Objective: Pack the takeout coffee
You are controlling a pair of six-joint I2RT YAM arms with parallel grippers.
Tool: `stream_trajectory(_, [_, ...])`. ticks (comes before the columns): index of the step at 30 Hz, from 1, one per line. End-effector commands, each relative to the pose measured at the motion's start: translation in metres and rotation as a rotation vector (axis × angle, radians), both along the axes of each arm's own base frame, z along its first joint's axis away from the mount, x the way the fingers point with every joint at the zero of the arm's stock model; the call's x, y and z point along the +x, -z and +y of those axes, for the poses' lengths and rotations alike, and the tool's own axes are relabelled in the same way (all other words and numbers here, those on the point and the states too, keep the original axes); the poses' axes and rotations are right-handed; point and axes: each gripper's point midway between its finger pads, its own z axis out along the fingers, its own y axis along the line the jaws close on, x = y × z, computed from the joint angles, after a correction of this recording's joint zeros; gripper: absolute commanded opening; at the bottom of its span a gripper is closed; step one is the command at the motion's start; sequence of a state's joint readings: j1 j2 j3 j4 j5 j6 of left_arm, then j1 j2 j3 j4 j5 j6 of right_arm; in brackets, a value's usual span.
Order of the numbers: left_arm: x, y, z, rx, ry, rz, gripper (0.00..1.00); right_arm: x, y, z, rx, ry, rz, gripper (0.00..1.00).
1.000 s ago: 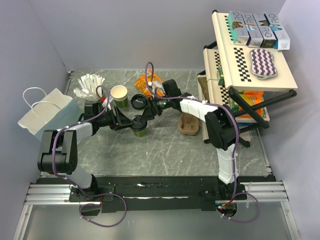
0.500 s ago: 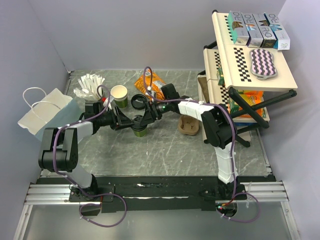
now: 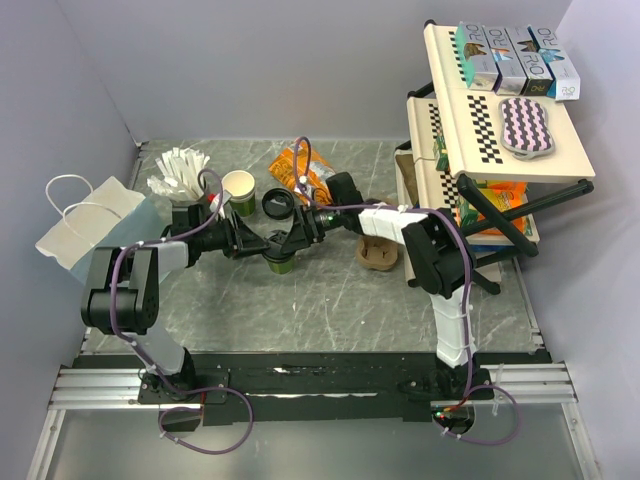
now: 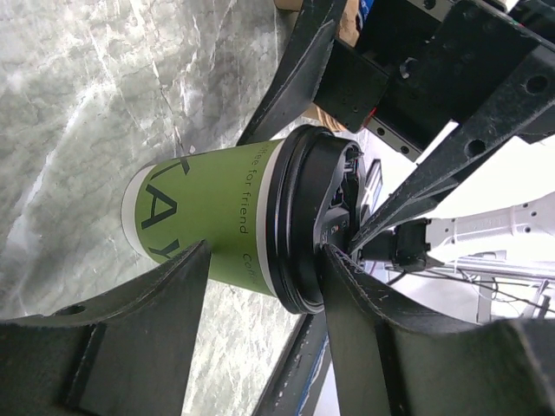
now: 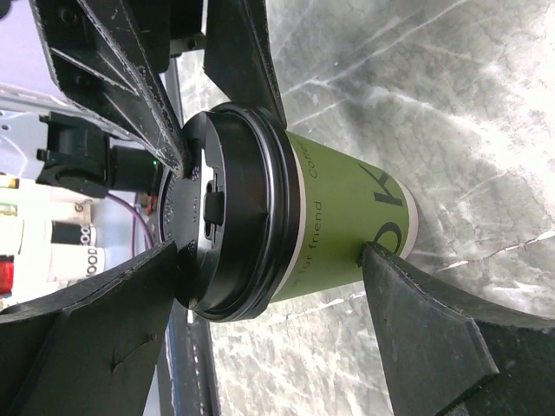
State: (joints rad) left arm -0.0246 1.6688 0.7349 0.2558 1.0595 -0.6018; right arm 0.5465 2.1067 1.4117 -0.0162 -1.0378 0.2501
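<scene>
Your left gripper (image 4: 264, 256) and right gripper (image 5: 273, 256) both stand wide, each with one fingertip by the black lid (image 5: 234, 217) and one on the green wall of the takeout coffee (image 3: 281, 263), which stands upright on the marble table (image 3: 330, 300) between them; whether either clamps it, you cannot tell.

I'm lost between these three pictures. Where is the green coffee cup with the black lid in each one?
Top external: the coffee cup stands left of centre, small, with its green side showing.
Left wrist: the coffee cup is mid-picture, seen sideways, lid to the right.
Right wrist: the coffee cup is mid-picture, seen sideways, lid to the left.
Shared landmark: the grey marbled tabletop it stands on.
</scene>
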Motion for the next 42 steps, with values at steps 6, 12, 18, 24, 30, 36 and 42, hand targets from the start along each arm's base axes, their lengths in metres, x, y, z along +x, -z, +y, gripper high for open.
stream_trajectory(6, [-0.010,0.067,0.009,0.133,-0.021,0.060,0.57,-0.001,0.048,-0.006,-0.091,0.089,-0.019,0.87])
stream_trajectory(12, [-0.022,0.065,-0.001,0.011,0.046,0.077,0.58,-0.007,0.054,-0.009,-0.074,0.106,-0.005,0.87])
stream_trajectory(18, [-0.021,0.039,-0.008,-0.070,0.120,0.034,0.60,-0.013,0.038,-0.009,0.000,0.076,-0.019,0.87])
stream_trajectory(24, [-0.018,0.007,-0.009,-0.071,0.139,-0.023,0.64,-0.008,0.011,-0.005,0.057,0.055,-0.006,0.89])
stream_trajectory(30, [-0.014,-0.022,-0.009,-0.046,0.144,-0.078,0.72,0.003,-0.020,-0.007,0.091,0.049,-0.028,1.00])
stream_trajectory(36, [-0.015,-0.034,-0.009,-0.040,0.173,-0.107,0.79,0.017,-0.033,-0.008,0.108,0.065,-0.030,1.00])
stream_trajectory(42, [-0.021,-0.030,-0.004,0.030,0.215,-0.110,0.79,0.016,-0.035,-0.009,0.100,0.076,-0.031,1.00])
